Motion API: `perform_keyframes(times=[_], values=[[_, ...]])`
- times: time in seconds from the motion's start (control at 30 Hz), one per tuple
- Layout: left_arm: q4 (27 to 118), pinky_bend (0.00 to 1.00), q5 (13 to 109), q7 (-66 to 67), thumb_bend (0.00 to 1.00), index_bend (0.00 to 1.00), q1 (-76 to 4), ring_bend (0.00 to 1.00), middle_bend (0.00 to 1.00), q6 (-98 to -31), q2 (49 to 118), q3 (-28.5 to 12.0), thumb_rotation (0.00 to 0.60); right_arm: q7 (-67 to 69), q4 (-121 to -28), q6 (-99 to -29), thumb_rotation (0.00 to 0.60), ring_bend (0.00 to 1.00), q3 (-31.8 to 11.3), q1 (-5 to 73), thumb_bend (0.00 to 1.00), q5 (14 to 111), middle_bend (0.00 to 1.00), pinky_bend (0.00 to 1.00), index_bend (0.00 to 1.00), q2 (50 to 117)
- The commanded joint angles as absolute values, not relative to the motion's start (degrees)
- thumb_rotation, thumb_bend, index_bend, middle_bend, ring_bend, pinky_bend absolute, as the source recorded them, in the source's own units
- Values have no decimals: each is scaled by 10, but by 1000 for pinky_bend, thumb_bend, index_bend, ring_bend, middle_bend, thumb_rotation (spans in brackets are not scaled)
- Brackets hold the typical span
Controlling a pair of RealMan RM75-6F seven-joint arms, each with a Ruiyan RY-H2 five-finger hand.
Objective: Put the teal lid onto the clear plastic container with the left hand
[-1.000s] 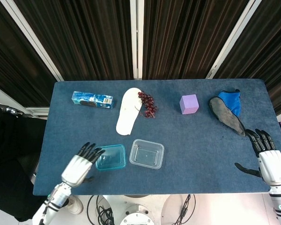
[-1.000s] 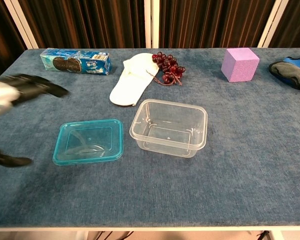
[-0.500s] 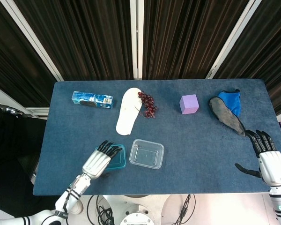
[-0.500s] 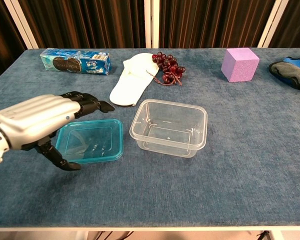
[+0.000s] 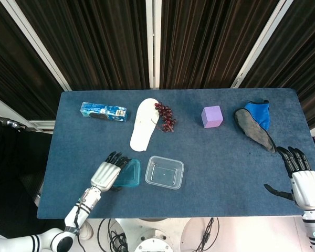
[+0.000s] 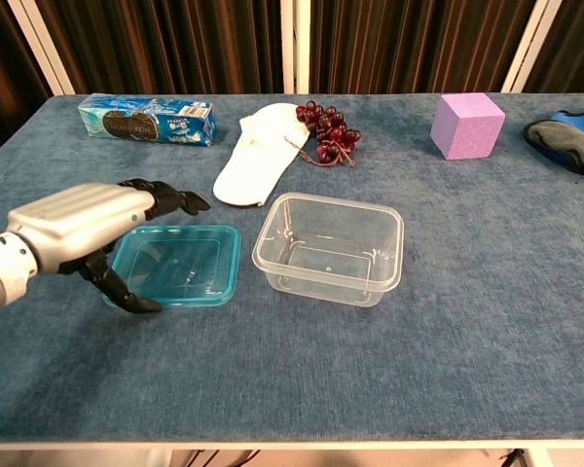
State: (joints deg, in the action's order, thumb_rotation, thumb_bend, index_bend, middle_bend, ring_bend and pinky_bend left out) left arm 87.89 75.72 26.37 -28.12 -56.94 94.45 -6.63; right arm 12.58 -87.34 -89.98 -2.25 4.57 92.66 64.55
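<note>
The teal lid [image 6: 180,268] lies flat-side down on the blue table, just left of the clear plastic container [image 6: 329,248], a small gap between them. My left hand [image 6: 78,229] is open around the lid's left edge, fingers reaching over its far-left rim and the thumb at its near-left corner. From above, the left hand [image 5: 107,173] covers the left part of the lid [image 5: 131,173], and the container [image 5: 164,171] stands empty and upright. My right hand [image 5: 303,184] hangs off the table's right front corner, fingers spread and holding nothing.
Along the far side lie a blue cookie box [image 5: 103,111], a white slipper [image 5: 143,125], dark grapes [image 5: 166,116], a purple cube [image 5: 212,116] and a blue-grey shoe [image 5: 256,125]. The table's front edge [image 6: 292,440] runs some way below the lid.
My left hand has swung in from the left and come down, still open, at the lid's left edge. The lid has shifted slightly away from the front edge. The right hand has barely moved.
</note>
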Motion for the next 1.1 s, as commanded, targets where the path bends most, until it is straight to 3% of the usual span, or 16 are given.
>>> perform_keyframes(times=[0.03,0.37,0.63,0.87,1.1], values=[[870,0,749,263,0,120,-286,13,111,-575,942,-75,600,126,-873,-900,600,0,-23,45,21,926,95,0,0,646],[838,0,680,239,0,119,-327,13,111,-533,925,-117,600,121,-874,-901,600,0,-23,43,20,924,95,0,0,648],[925,0,610,290,19,120,-375,0,11,-456,848,-107,600,121,-871,-898,600,0,-21,44,21,926,95,0,0,652],[923,0,503,346,27,120,-435,0,9,-433,843,-103,600,130,-862,-896,600,0,-20,42,21,921,95,0,0,657],[916,0,458,353,28,119,-466,0,9,-435,846,-86,600,137,-854,-895,600,0,-20,40,21,918,95,0,0,661]])
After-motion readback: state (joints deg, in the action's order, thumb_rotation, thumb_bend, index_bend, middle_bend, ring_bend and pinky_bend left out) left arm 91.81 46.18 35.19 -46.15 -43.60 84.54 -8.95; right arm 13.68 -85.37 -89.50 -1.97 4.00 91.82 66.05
